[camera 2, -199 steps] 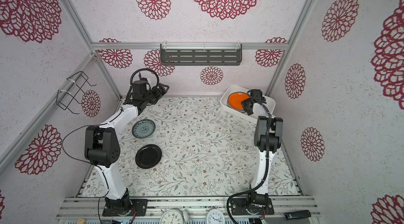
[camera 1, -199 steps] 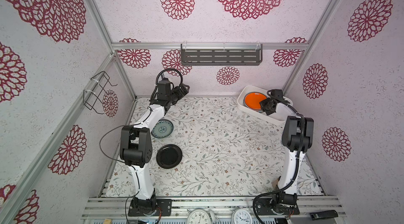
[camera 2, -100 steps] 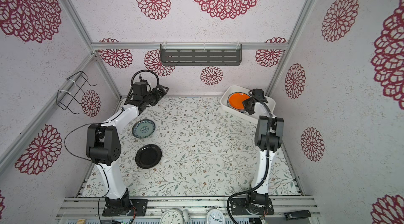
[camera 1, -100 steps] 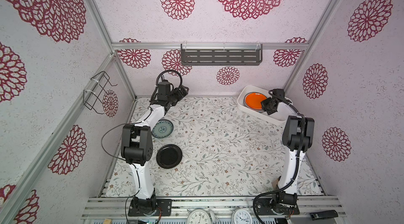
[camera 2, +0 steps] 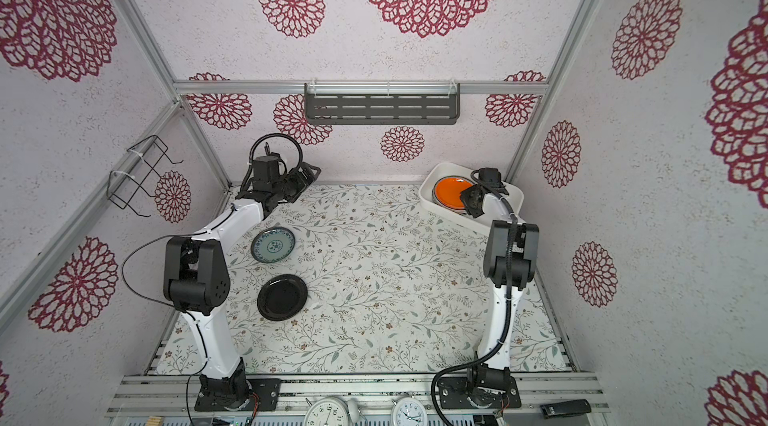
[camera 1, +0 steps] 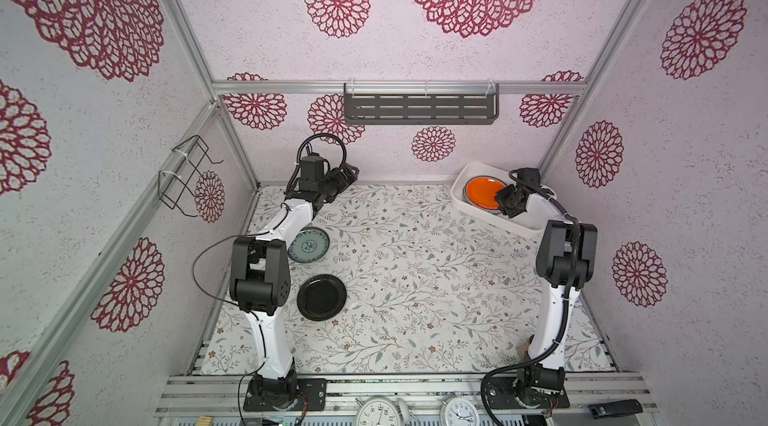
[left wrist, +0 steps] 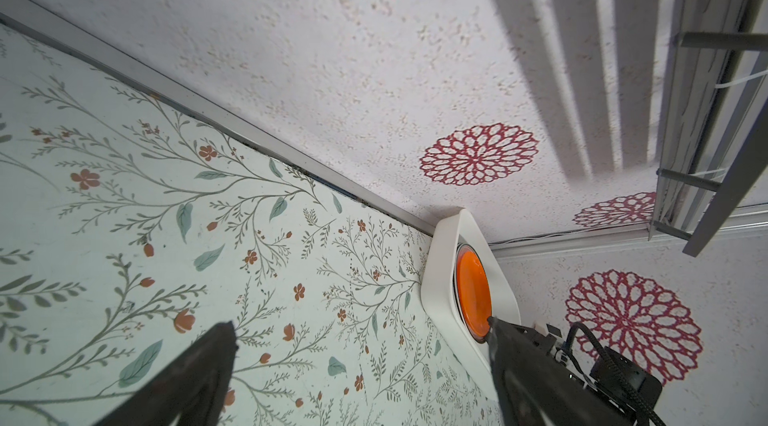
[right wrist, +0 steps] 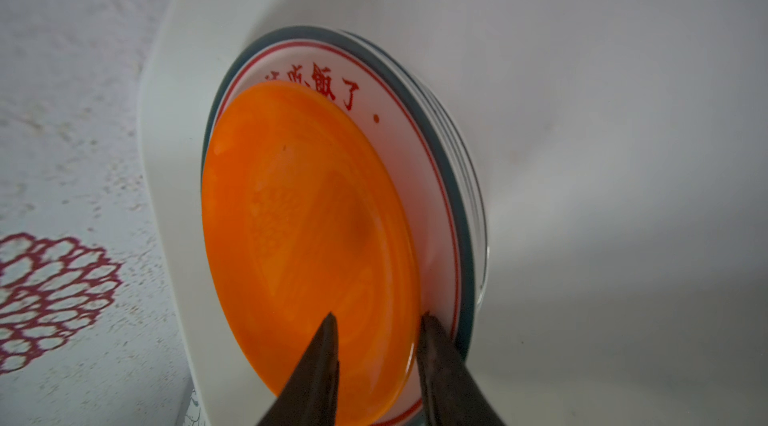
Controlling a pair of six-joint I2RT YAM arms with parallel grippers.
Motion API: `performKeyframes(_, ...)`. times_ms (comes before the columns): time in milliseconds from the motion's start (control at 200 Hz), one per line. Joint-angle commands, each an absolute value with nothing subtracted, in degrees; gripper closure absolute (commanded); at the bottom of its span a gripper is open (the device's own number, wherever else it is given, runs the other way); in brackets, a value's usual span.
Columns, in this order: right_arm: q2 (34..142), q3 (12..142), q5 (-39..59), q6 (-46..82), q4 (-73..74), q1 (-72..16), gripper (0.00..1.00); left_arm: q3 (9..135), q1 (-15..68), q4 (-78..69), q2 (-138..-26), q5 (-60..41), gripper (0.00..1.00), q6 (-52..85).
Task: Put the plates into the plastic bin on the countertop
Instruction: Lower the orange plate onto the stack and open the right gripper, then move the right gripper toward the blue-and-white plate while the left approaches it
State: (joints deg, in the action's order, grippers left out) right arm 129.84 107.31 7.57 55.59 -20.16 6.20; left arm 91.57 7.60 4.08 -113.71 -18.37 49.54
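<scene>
The white plastic bin (camera 1: 457,200) (camera 2: 424,196) sits at the countertop's (camera 1: 415,270) back right corner. It holds a stack of plates with a plain orange plate (camera 1: 482,191) (right wrist: 307,236) on top. Under it lies a white plate with a dark green rim and red lettering (right wrist: 399,120). My right gripper (right wrist: 379,316) (camera 1: 500,200) is open, its fingers straddling the orange plate's near rim with a gap on each side. A teal patterned plate (camera 1: 309,245) and a black plate (camera 1: 322,297) lie on the left. My left gripper (left wrist: 358,320) (camera 1: 347,174) hangs wide open and empty near the back wall.
A dark grey slotted shelf (camera 1: 419,108) hangs on the back wall and a black wire rack (camera 1: 187,174) on the left wall. Two clocks (camera 1: 376,413) stand beyond the front rail. The left arm's elbow (camera 1: 259,274) overlaps the teal plate's left edge.
My right gripper's jaws have parted from the orange plate's rim, and the plate now lies on the stack in the bin. The left arm has hardly moved.
</scene>
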Motion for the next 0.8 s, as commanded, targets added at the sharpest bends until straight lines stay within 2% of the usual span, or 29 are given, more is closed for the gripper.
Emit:
performKeyframes(0, 124.31, 106.27, 7.75, 52.71, -18.51, 6.23, 0.59, 89.27, 7.31, 4.52, -108.71, -17.21, 0.02, 48.38)
performKeyframes(85, 122.02, 104.36, 8.1, 52.21, -16.85, 6.0, 0.54, 86.44, 7.05, 4.57, -106.15, -16.4, 0.03, 48.33)
performKeyframes(300, 115.98, 97.74, 8.52, 51.2, -12.56, 4.55, 0.5, 77.3, 4.42, 5.37, -98.96, -13.8, 0.02, 50.17)
performKeyframes(410, 113.47, 94.92, 8.66, 50.43, -10.65, 2.89, 0.41, 72.51, 2.47, 6.31, -95.11, -13.13, 0.02, 50.97)
performKeyframes(560, 109.5, 90.2, 10.09, 47.0, -4.38, -1.0, 0.16, 66.98, -0.32, 10.26, -89.65, -11.52, 0.03, 50.11)
performKeyframes(796, 105.18, 82.14, 16.58, 48.64, 9.56, -9.63, 0.01, 57.13, -8.49, 10.45, -83.29, -14.75, 0.03, 49.6)
